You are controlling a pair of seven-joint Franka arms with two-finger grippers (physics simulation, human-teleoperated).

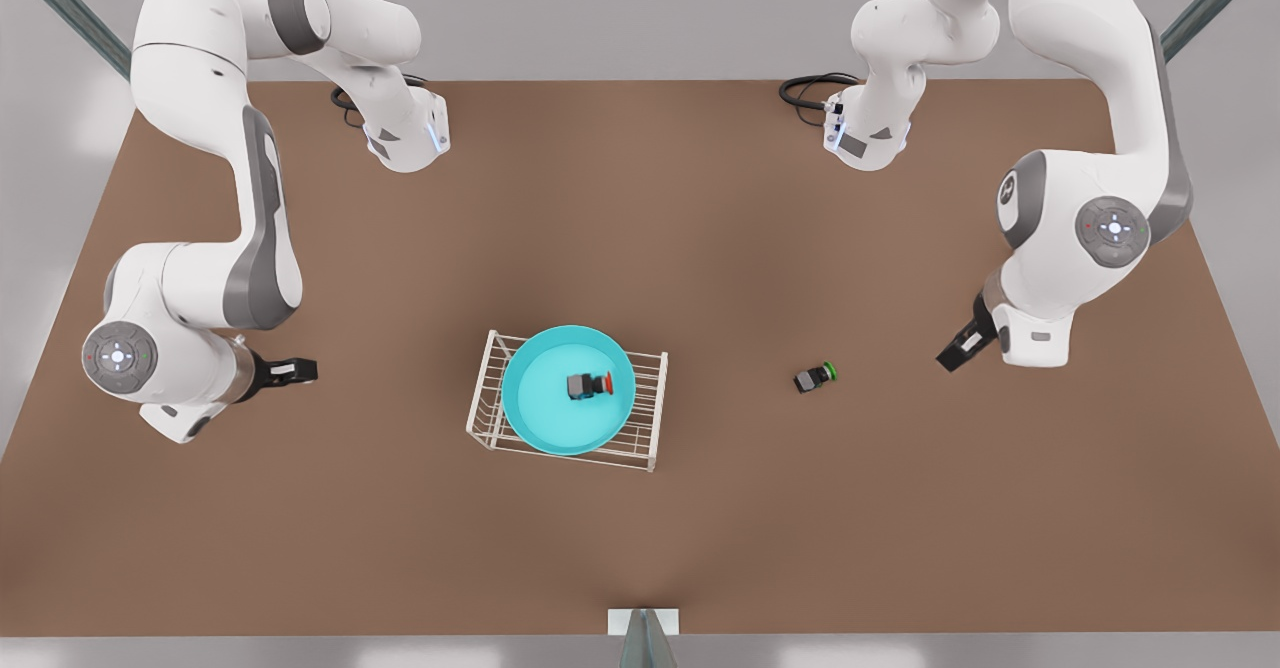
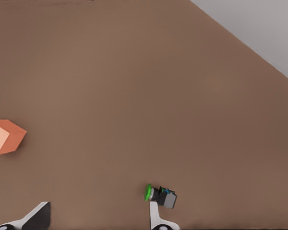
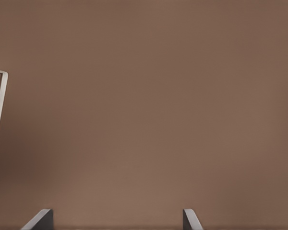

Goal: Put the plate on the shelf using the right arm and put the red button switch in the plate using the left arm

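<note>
— Where is the red switch (image 1: 590, 385) lying?
— In the plate (image 1: 545, 413) sitting on the shelf (image 1: 648, 418), mid brown table (image 1: 700, 248); grey walls behind.
— Grippers?
— Left gripper (image 1: 962, 344) and right gripper (image 1: 296, 371), flanking the shelf, are both gaping empty

One plate (image 1: 545, 403), one shelf (image 1: 645, 428), two button switches, one orange block (image 2: 6, 136), two arms.

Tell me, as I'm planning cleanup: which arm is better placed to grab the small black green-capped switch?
Left: the left gripper, open, hangs nearest that switch; the right gripper waits beyond the white wire rack.
</note>
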